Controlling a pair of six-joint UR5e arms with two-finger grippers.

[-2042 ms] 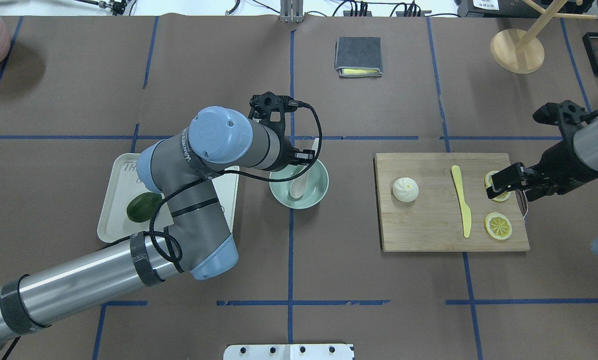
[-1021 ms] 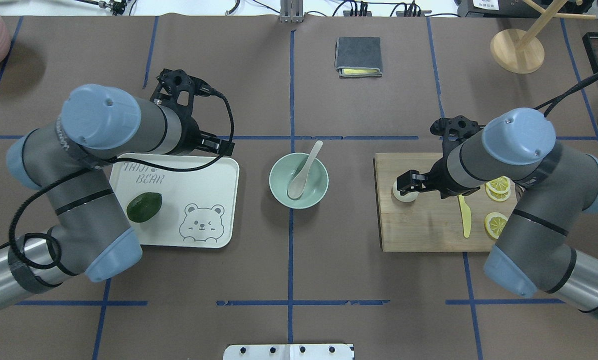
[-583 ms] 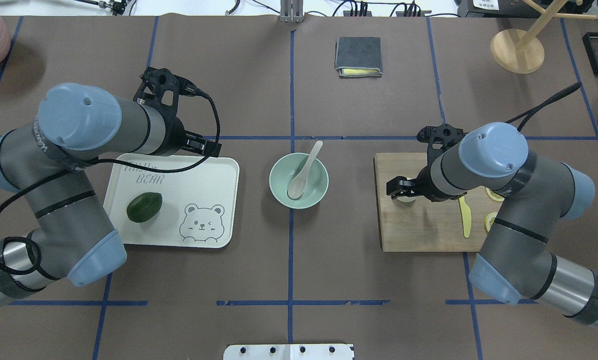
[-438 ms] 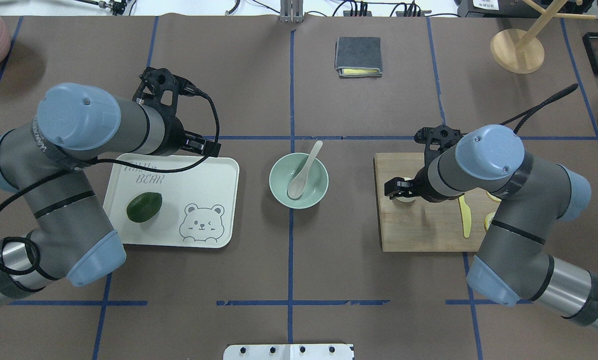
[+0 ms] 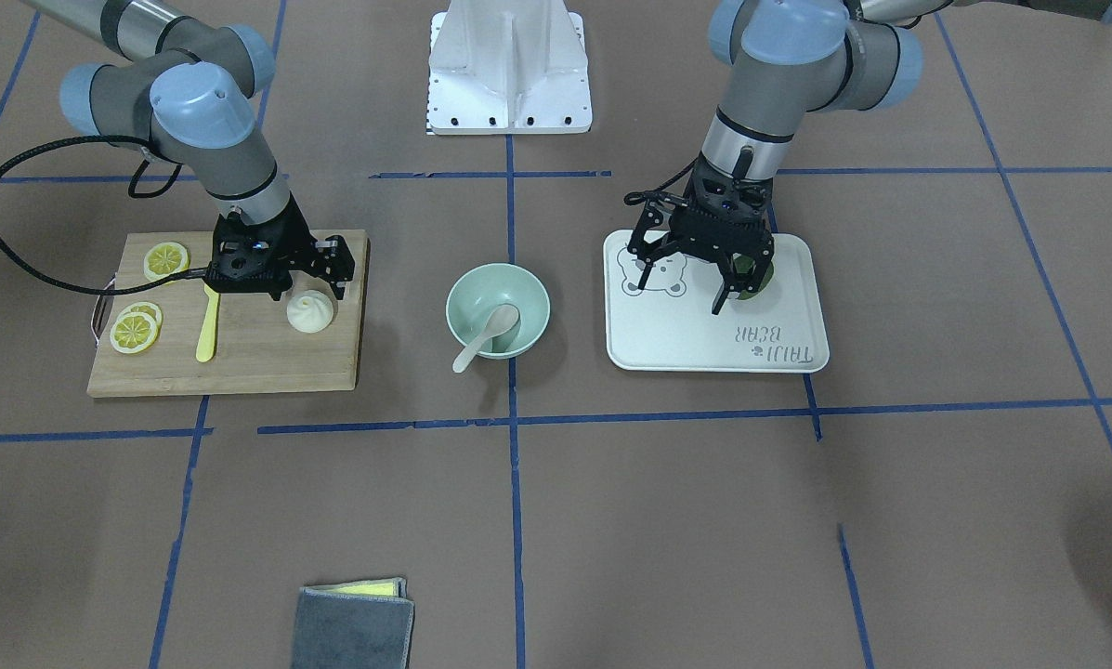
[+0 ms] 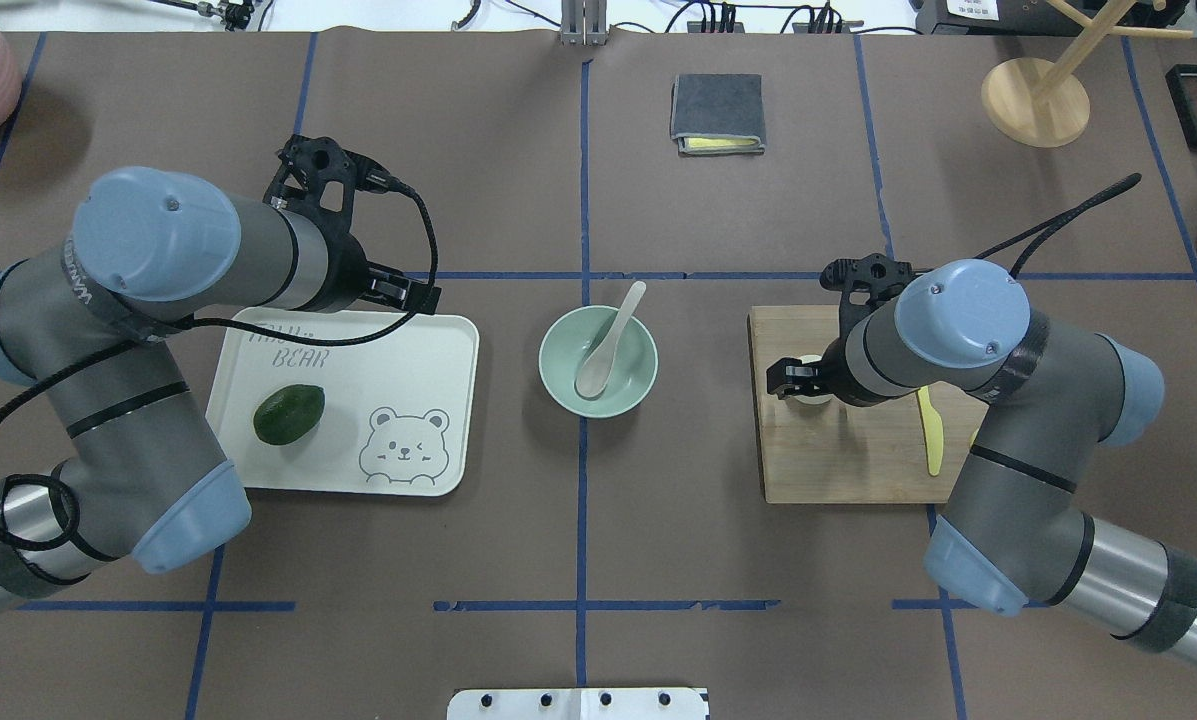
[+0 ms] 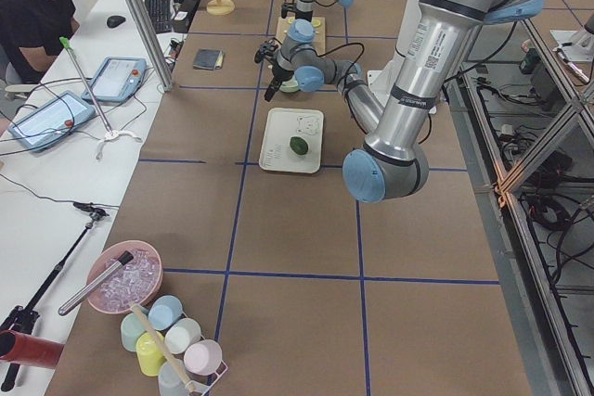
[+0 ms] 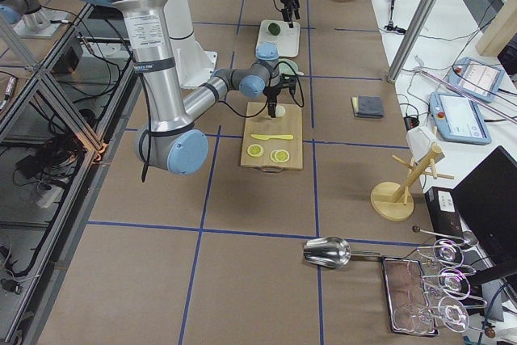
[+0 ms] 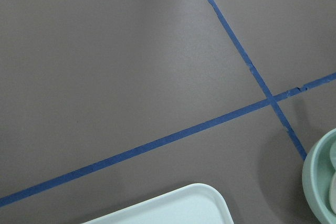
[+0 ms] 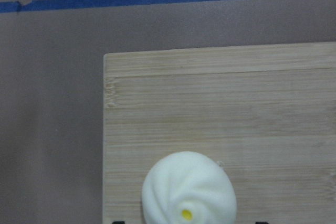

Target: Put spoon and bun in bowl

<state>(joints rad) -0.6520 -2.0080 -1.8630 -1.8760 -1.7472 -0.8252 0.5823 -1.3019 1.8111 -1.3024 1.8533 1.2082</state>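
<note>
The spoon is laid in the bowl. The right hand is held wide open astride the bun on the cutting board, ready for pinching. The left hand is held open and empty above the tray, out of the way.

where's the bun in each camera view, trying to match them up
Front-facing: bun left of centre, at the board's right end.
Overhead: right of centre, mostly hidden under the right end effector; a sliver shows.
Exterior left: too small to tell.
Exterior right: upper centre, at the board's far end.
Left wrist: not in it.
Right wrist: bottom centre.
Shared landmark: the wooden board it sits on.
</note>
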